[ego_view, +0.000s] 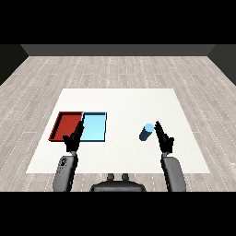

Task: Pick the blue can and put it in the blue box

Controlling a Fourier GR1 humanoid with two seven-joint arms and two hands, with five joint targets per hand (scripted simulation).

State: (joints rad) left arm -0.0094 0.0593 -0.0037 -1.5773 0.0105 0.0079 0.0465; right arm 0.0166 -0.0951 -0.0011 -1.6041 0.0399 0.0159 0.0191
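A blue can (146,132) stands upright on the white table, right of the middle. My right hand (164,138) is just to its right, fingers straight and pointing away from me, close to the can but not curled round it. The light blue tray (94,126) lies at the left with nothing in it. My left hand (73,138) hovers over the near edge where the two trays meet, fingers straight and holding nothing.
A red tray (66,126) lies directly left of the light blue tray, touching it. The white table (124,103) stretches back beyond the trays and the can, with grey wooden floor around it.
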